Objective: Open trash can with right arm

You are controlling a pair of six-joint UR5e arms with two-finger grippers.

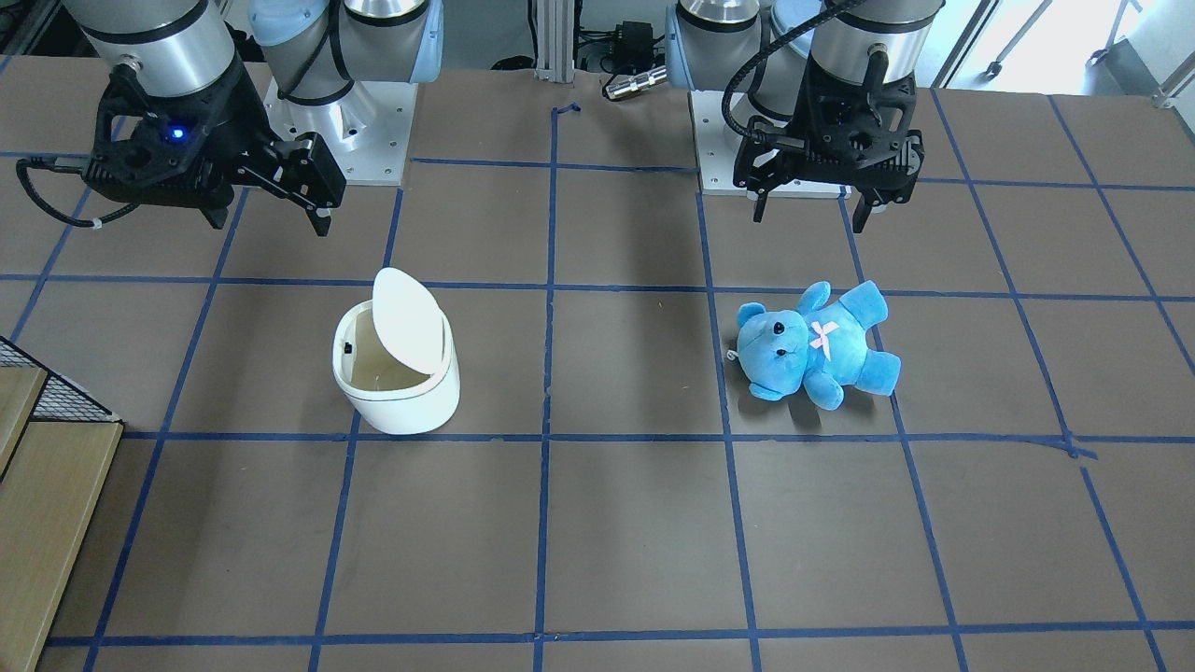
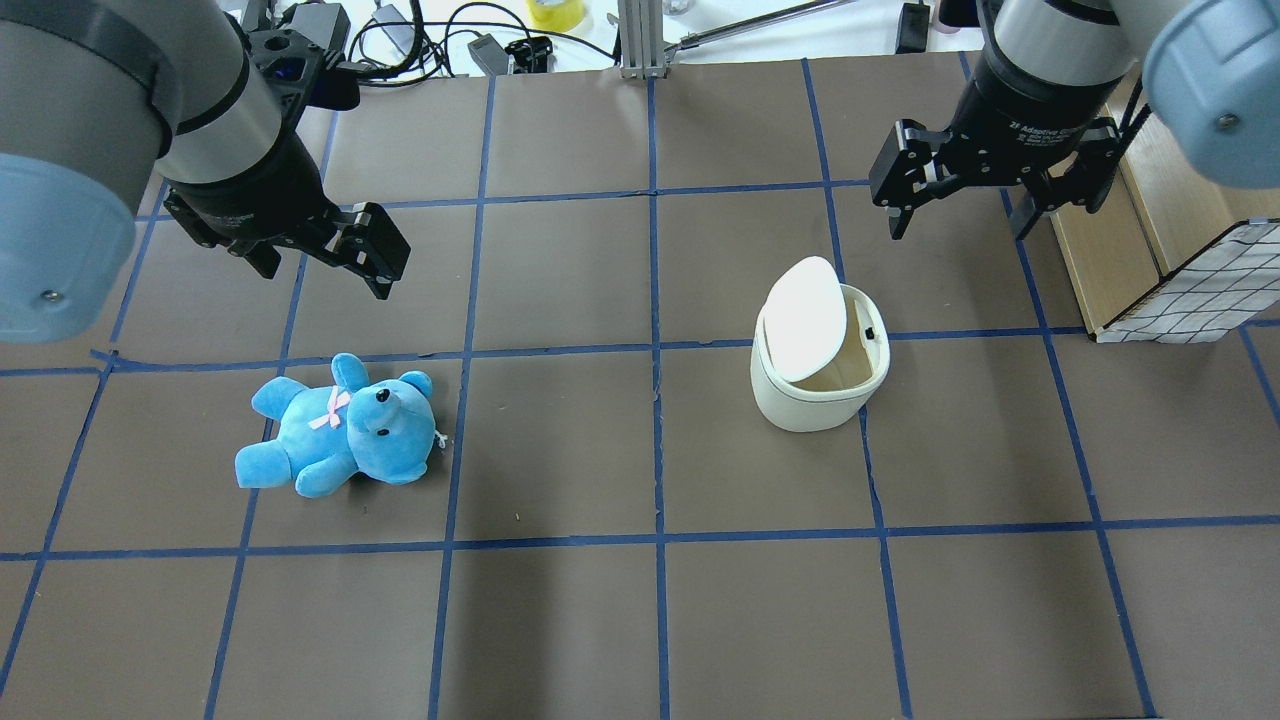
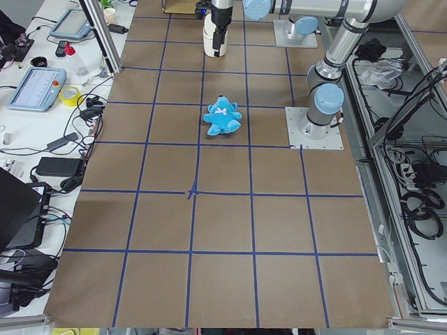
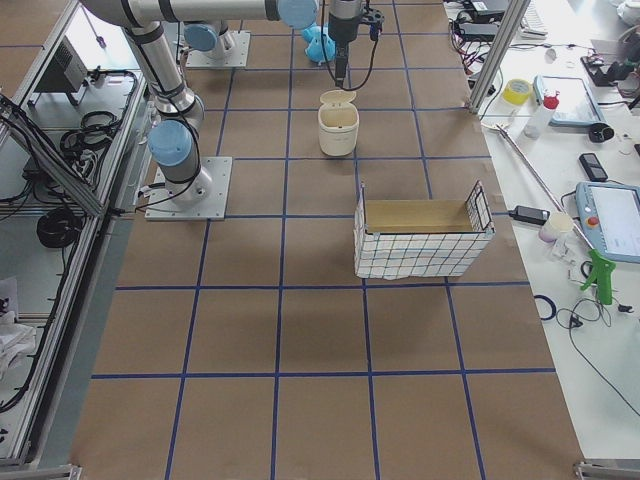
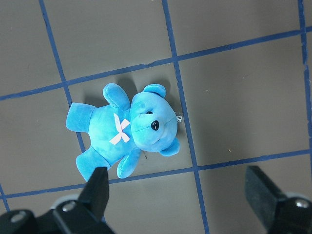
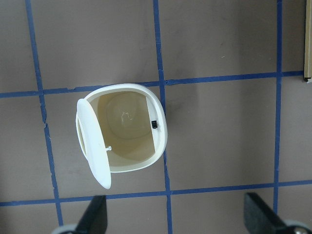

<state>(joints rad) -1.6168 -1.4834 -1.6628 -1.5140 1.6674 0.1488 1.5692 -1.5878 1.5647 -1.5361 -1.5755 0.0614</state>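
Brown bench (image 2: 560,620): matt board sheets, ruled into squares by blue tape
Right arm (image 2: 1050,60): silver tube with pale-blue joint caps; white print on its black wrist collar reads "2F Adaptive", the rest cut off; a blue light (image 1: 175,133) glows on the black housing, and a black cable loops at its side
Left arm (image 2: 150,110): same silver and pale-blue build, with a black housing
Wire basket (image 4: 420,250): white mesh box with a tan lining, well in from the bench's end on the robot's right
Trash can (image 2: 810,400): smooth white plastic, rounded-square, upright on the robot's right half of the bench, over a tape crossing, between the teddy bear and the wire basket
Lid (image 2: 805,320): flat white oval, tipped up steeply on one side, so the mouth is open and the cream inner wall shows
Teddy bear (image 2: 340,430): bright blue plush on its back, pink ribbon crossed on its chest, well apart from the trash can
Right fingers (image 6: 95,217): black, spread wide, in the air near the trash can without touching it
Left fingers (image 5: 97,187): black, spread wide, in the air near the teddy bear
Catch (image 6: 154,125): small black block on the trash can's inner wall
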